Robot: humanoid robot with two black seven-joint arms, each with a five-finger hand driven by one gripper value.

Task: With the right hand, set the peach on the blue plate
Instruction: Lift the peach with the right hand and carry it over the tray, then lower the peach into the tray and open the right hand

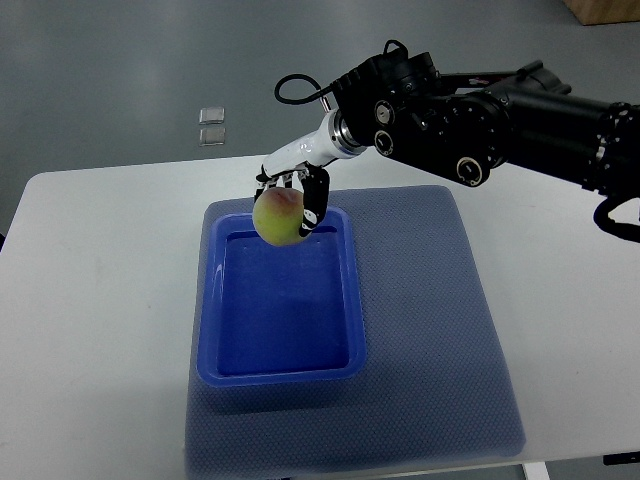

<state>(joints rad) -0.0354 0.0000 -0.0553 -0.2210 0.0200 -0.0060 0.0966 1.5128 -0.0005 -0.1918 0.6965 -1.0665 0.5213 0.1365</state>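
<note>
Blue plate (283, 375), rectangular w/ raised rim, sits on a blue textured mat (430, 330) on a white table (100, 300). Plate lies toward mat's left side; its interior is bare.

Right hand (296, 192) enters from right edge on a black arm w/ white wrist section, reaching left over plate's far end. Fingers closed around peach (279, 217), gripping it from above and from the right; one dark finger (315, 205) runs down the fruit's right side.

Peach: yellow-green w/ reddish blush on top, held over the plate's far rim area, approx. centre of that edge. Cannot tell if it touches the rim.

Left arm: not visible.

Two small clear squares (211, 125) on grey floor beyond table's far edge.
</note>
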